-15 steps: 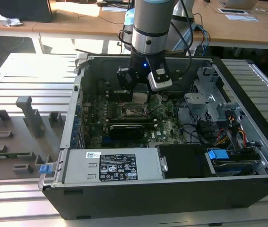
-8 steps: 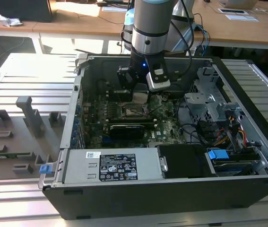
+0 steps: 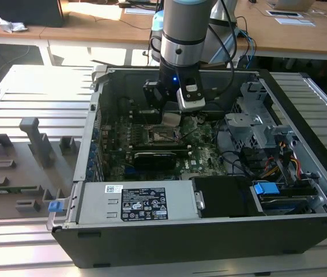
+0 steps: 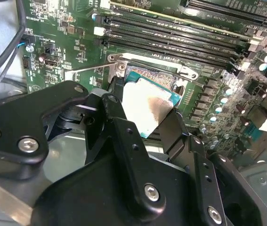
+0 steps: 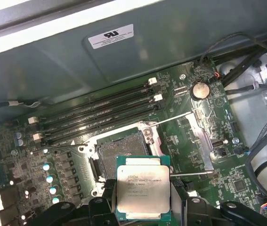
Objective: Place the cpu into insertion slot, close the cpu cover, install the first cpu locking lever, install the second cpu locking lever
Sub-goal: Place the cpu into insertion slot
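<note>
My gripper (image 3: 172, 117) hangs inside the open computer case, shut on the cpu (image 5: 142, 186), a flat square chip with a silvery top and green edge. Black fingers (image 5: 108, 197) press on two opposite sides of the chip. In the second wrist view the cpu (image 4: 147, 106) is held tilted between the fingers (image 4: 176, 128), just above the board. The insertion slot (image 5: 119, 150), a square black-rimmed socket with a dark centre, lies open right beside the chip. A grey metal plate (image 5: 202, 141) beside the socket looks like the cpu cover swung open. Two thin wire levers (image 5: 171, 121) stand released.
Long black memory slots (image 5: 100, 110) run along one side of the socket. A black card (image 3: 154, 157) lies in front of it in the exterior view. Cables (image 3: 232, 158) and a drive cage (image 3: 255, 124) fill the case on the exterior view's right. Grey fixtures (image 3: 30, 138) stand outside on its left.
</note>
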### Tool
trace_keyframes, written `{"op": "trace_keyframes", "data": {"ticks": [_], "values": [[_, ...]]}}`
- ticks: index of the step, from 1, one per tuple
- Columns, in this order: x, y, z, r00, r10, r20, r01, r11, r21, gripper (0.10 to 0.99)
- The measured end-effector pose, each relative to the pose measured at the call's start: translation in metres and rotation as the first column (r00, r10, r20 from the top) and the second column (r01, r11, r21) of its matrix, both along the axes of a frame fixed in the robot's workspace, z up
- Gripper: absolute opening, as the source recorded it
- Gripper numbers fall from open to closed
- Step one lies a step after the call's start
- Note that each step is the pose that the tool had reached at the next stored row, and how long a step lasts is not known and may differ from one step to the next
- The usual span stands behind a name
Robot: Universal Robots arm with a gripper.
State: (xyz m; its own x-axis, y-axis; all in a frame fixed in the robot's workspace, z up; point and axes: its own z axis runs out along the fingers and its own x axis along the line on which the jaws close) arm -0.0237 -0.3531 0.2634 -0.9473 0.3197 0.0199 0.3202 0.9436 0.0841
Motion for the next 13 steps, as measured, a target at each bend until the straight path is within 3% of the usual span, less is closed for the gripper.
{"op": "trace_keyframes", "data": {"ticks": [13], "values": [[0.0, 0.0, -0.0001, 0.9946, -0.104, 0.0, 0.104, 0.9946, 0.0, 0.545]]}}
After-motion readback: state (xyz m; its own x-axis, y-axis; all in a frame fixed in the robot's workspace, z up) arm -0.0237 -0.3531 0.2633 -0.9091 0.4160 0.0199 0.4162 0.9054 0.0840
